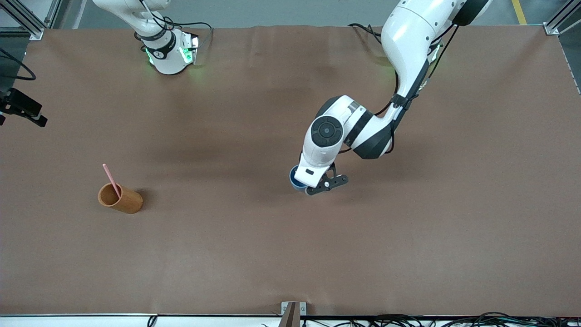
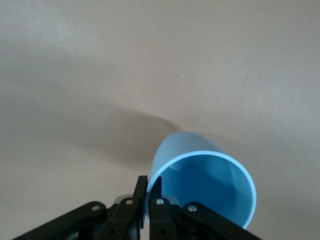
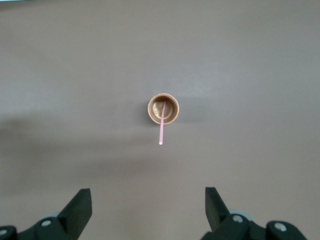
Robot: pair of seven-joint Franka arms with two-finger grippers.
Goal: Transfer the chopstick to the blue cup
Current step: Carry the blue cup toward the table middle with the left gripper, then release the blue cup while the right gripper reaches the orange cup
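Note:
The pale pink chopstick (image 1: 111, 179) stands leaning in the orange-brown cup (image 1: 121, 198) toward the right arm's end of the table. My left gripper (image 2: 150, 182) is shut on the rim of the blue cup (image 2: 200, 185), one finger inside and one outside, and the cup is upright. In the front view the blue cup (image 1: 296, 178) shows partly under the left hand at mid-table. My right gripper (image 3: 147, 192) is open and empty, high over the table, looking down on the orange-brown cup (image 3: 163, 108) and the chopstick (image 3: 162, 127).
The brown table cover (image 1: 408, 236) is bare around both cups. The right arm (image 1: 168, 54) stays near its base. My black right gripper shows at the table's edge on the right arm's end.

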